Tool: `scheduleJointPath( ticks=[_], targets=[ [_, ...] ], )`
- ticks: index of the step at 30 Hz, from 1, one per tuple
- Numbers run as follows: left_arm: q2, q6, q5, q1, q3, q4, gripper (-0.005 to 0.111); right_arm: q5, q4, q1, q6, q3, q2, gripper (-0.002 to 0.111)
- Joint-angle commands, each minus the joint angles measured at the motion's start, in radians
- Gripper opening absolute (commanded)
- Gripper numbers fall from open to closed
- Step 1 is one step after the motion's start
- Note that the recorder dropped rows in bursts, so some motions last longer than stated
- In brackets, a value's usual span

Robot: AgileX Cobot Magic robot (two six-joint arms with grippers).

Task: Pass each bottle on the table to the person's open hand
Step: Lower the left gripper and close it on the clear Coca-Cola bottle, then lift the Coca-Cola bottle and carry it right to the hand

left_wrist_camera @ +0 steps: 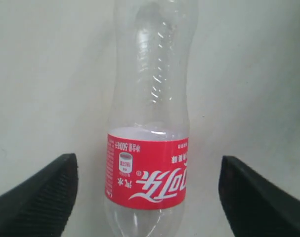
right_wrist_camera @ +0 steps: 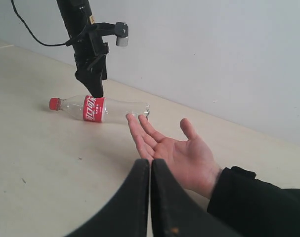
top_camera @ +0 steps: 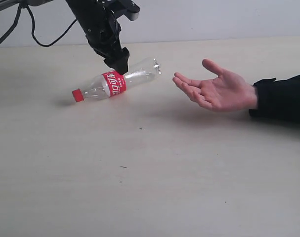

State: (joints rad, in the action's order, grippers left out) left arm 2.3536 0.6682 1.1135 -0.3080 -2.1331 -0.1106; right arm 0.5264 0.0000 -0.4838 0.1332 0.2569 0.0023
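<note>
Clear bottle (top_camera: 112, 83), claw (top_camera: 121, 67) above, hand (top_camera: 216, 91) beside

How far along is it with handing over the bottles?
Nothing delivered that I can see: the person's open hand is empty. In hand: the left gripper hangs open over the red-label bottle, which lies on its side on the table, not yet gripped. Left: close, lift, pass it over. The right gripper is shut and empty. No other bottles are in view.
</note>
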Motion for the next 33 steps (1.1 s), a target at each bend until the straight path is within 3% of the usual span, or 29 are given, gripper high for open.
scheduleJointPath(
  ticks=[1, 22, 23, 26, 29, 33],
  targets=[
    [0.016, 0.038, -0.012, -0.003, -0.01, 0.005, 0.075, -0.014, 0.0, -0.004, -0.002, -0.006, -0.002, 0.002],
    [0.143, 0.036, -0.047, -0.003, -0.01, 0.072, 0.073, -0.014, 0.0, -0.004, -0.002, -0.006, -0.002, 0.002],
    [0.143, 0.025, -0.047, -0.003, -0.01, 0.072, 0.07, -0.014, 0.0, -0.004, -0.002, -0.006, -0.002, 0.002],
    [0.143, 0.029, -0.047, -0.003, -0.01, 0.074, 0.043, -0.014, 0.0, -0.004, -0.002, -0.006, -0.002, 0.002],
    [0.131, 0.016, -0.064, -0.003, -0.01, 0.134, 0.001, -0.014, 0.0, -0.004, -0.002, -0.006, -0.002, 0.002],
    [0.068, -0.071, -0.054, -0.003, -0.01, 0.161, 0.0, -0.014, 0.0, -0.004, -0.002, -0.006, -0.002, 0.002]
  ],
)
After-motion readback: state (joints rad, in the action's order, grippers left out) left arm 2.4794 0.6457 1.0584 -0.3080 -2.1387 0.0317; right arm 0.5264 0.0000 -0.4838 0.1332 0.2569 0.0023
